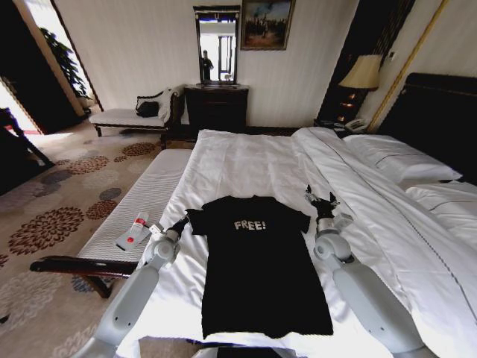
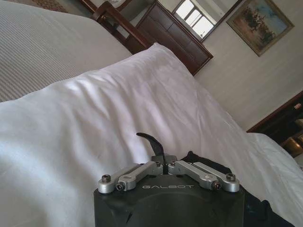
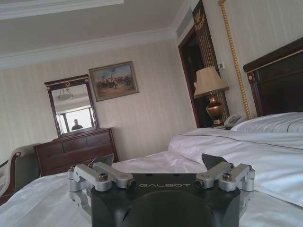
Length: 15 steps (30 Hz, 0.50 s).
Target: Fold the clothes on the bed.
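The bed takes up most of the head view, its white sheets running from 12 o'clock down to 6 with a folded duvet and pillows banked along the 3 o'clock side below the dark headboard. Alongside it at 9 o'clock lies the long white-cushioned bench with a dark wood frame, and on its cushion sits a small red-and-white tube near the left arm. Across the room at 12 o'clock stand a dark dresser with a mirror, a framed painting and, toward 2 o'clock, a lamp. The black T-shirt lies flat and face up on the sheet at the bed's near end, around 6 o'clock, white "FREE" lettering on the chest, collar toward 12 and hem toward 6, both sleeves spread. The left gripper sits at the shirt's 9 o'clock sleeve; in the left wrist view its fingers are drawn together with black fabric just beside them, though whether they pinch it I cannot tell. The right gripper hovers at the 3 o'clock sleeve, its 2 fingers spread wide apart above the white sheet.
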Available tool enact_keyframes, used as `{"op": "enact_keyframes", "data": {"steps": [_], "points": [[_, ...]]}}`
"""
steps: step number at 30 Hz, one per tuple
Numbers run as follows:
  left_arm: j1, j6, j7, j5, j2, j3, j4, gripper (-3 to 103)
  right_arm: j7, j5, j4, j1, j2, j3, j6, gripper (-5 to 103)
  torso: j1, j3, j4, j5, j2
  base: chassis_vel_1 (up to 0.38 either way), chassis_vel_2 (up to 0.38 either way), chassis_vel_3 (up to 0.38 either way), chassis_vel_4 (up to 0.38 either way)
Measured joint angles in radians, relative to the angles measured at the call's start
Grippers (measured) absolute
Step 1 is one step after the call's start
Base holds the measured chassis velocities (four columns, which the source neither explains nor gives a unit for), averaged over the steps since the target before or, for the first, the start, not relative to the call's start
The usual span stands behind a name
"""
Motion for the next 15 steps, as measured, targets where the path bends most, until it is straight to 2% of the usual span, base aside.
{"op": "enact_keyframes", "data": {"steps": [15], "points": [[0.024, -0.012, 0.001, 0.007, 0.005, -0.066, 0.043, 0, 0.008, 0.011, -0.005, 0.005, -0.002, -0.010, -0.004, 100, 0.000, 0.000, -0.0001, -0.0001, 0.000, 0.000, 0.000, 0.000, 0.000]]}}
